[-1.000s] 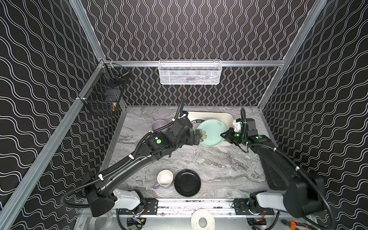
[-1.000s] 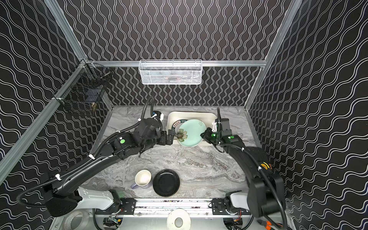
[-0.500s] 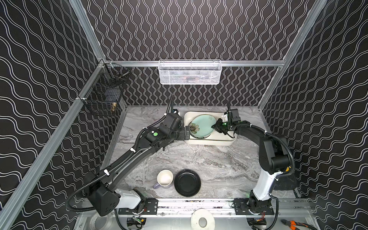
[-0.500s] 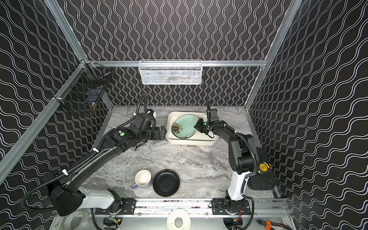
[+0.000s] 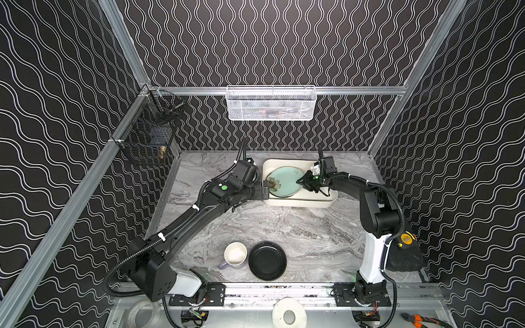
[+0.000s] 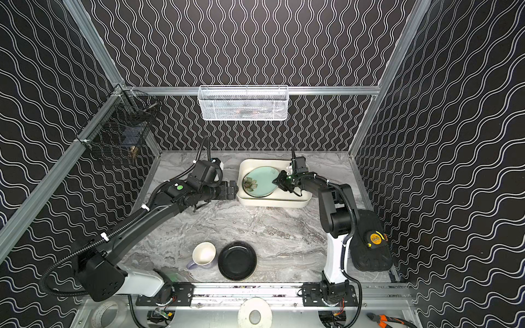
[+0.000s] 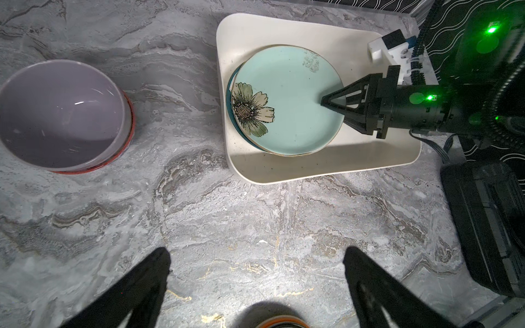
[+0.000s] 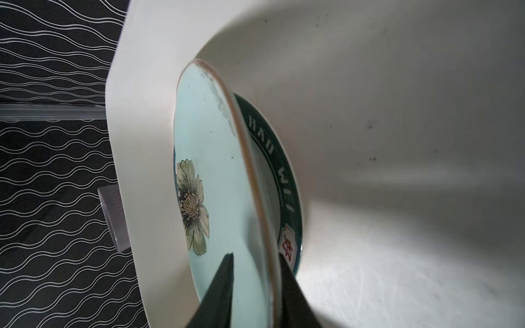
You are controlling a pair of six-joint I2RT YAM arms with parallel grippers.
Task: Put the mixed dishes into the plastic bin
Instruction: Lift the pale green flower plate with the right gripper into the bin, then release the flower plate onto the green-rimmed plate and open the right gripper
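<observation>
The mint plate (image 5: 284, 181) (image 6: 260, 181) (image 7: 287, 99) with a flower print lies in the cream plastic bin (image 5: 301, 202) (image 6: 272, 203) (image 7: 312, 170). It rests on a green-rimmed plate (image 8: 287, 181). My right gripper (image 5: 298, 181) (image 7: 322, 102) (image 8: 255, 254) straddles the mint plate's right rim, jaws slightly parted with a gap on the upper side. My left gripper (image 5: 265, 191) (image 7: 257, 255) stands wide open and empty just outside the bin's left wall. A lavender mug (image 5: 235, 254) and a black plate (image 5: 267, 259) sit near the front. A lilac bowl (image 7: 59, 113) is nested in a red-patterned bowl (image 7: 122, 150).
A white mesh basket (image 5: 271, 103) hangs on the back wall and a black wire basket (image 5: 147, 136) on the left wall. A black pouch (image 5: 403, 250) lies by the right arm's base. An orange rim (image 7: 281, 322) shows under the left wrist.
The mint plate went from above the front edge of the bin down into the bin. The left gripper drew back leftward off it. The right jaws have parted a little.
</observation>
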